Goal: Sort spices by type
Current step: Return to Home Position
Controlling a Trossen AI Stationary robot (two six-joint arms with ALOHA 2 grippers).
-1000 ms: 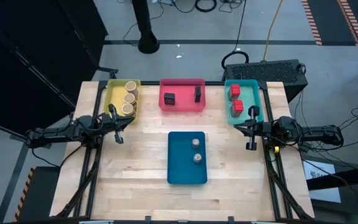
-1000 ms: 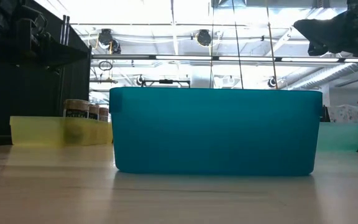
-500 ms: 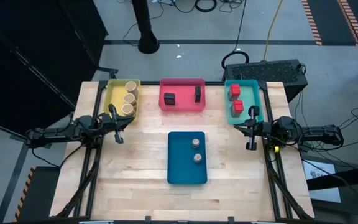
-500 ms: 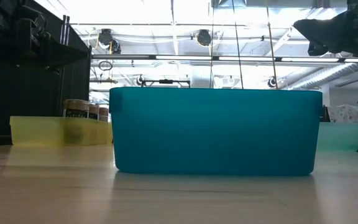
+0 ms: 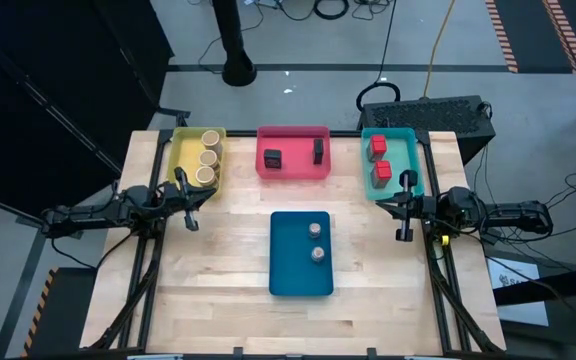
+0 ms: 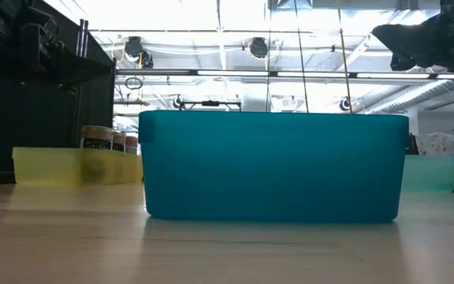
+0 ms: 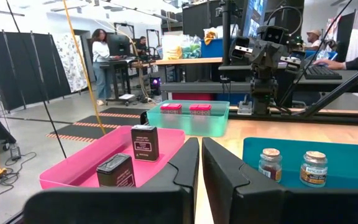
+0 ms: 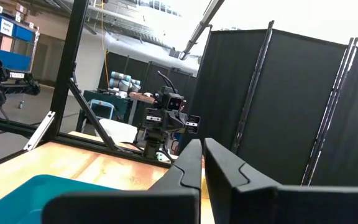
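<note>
Three tan cylindrical jars [image 5: 208, 157] stand in the yellow tray [image 5: 183, 160]. Two dark boxes [image 5: 273, 158] sit in the pink tray [image 5: 293, 172], both upright in the left wrist view [image 7: 144, 142]. Two red cube boxes [image 5: 379, 160] rest in the green tray [image 5: 393, 190]. Two small grey round jars [image 5: 316, 241] stand in the blue tray [image 5: 301, 280]. My left gripper [image 5: 189, 205] hangs shut at the table's left edge, near the yellow tray. My right gripper [image 5: 405, 210] hangs shut at the right edge, beside the green tray.
The blue tray's wall [image 6: 273, 166] fills the middle of the low view and hides the pink tray behind it. Bare wood lies around the blue tray and along the table's near edge [image 5: 288, 330]. People stand at benches in the room beyond, in the left wrist view [image 7: 101, 56].
</note>
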